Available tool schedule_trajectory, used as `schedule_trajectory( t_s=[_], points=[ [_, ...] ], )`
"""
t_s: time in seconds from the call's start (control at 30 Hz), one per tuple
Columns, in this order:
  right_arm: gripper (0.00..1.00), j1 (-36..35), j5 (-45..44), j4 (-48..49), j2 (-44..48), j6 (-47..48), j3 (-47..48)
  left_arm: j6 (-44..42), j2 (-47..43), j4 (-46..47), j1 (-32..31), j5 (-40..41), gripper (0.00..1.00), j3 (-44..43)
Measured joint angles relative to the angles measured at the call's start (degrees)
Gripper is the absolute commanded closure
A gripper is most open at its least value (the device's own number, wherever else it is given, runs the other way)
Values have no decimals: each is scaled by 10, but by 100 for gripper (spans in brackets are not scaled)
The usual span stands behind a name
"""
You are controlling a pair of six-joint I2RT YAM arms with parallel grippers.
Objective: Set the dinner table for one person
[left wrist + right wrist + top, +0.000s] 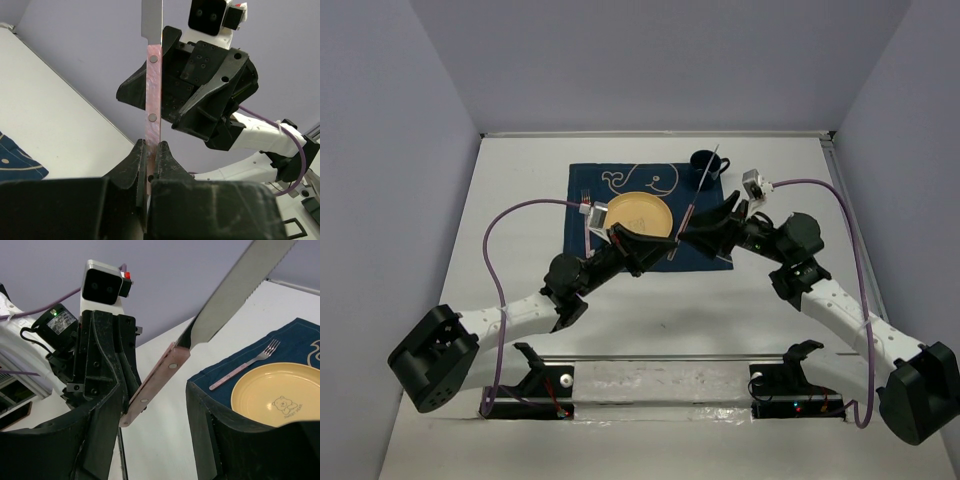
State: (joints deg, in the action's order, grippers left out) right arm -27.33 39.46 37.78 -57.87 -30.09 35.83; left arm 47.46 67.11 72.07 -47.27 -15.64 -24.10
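Observation:
A knife (703, 180) with a pink riveted handle and a serrated blade hangs above the right part of the navy cloth (590, 180) on the dinner table (520, 180). My left gripper (151, 145) is shut on the lower end of the knife's handle (153, 90). My right gripper (157, 385) stands open around the same handle (160, 380), with a clear gap on the plate side. On the cloth lie a yellow plate (640, 213) and, left of it, a fork (587, 215). A dark mug (703, 163) stands at the cloth's far right corner.
The two arms meet nose to nose over the cloth's near right edge, my left gripper (665, 242) close against my right gripper (708, 226). A metal rail (660, 357) runs along the near table edge. Purple cables loop beside both arms.

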Motion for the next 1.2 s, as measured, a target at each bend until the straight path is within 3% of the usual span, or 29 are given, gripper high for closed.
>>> schedule_trajectory(
  t_s=[0.13,0.27,0.33,0.37,0.43,0.47,0.53,0.57,0.6,0.7,0.77,1.07,1.2],
  points=[
    [44,0,-1,2,0,-3,0,1,0,0,0,-7,100,5],
    [68,0,-1,15,-9,-15,0,2,0,0,0,-14,100,5],
    [75,0,1,21,-12,-23,0,4,0,0,0,-14,100,5],
    [88,0,1,25,-12,-30,0,5,1,1,1,-15,100,7],
    [100,-1,3,29,-13,-47,0,5,3,4,0,-17,100,7],
    [100,-1,5,30,-13,-54,0,4,5,5,1,-17,100,7],
    [100,-2,4,27,-13,-64,0,3,8,6,1,-17,77,7],
    [100,-2,0,21,-14,-68,0,3,8,5,1,-17,52,8],
    [100,-2,-2,9,-14,-68,3,2,8,5,1,-15,38,9],
    [100,-4,-32,-59,-22,-44,33,-9,-4,-24,1,-2,8,10],
    [100,-1,-71,-132,-36,-21,73,-24,-44,-86,0,21,1,10],
    [100,0,-254,-404,-191,50,232,-103,-307,-437,-2,200,1,-29],
    [100,0,-345,-499,-267,64,261,-155,-345,-562,-2,246,1,-99]
  ],
)
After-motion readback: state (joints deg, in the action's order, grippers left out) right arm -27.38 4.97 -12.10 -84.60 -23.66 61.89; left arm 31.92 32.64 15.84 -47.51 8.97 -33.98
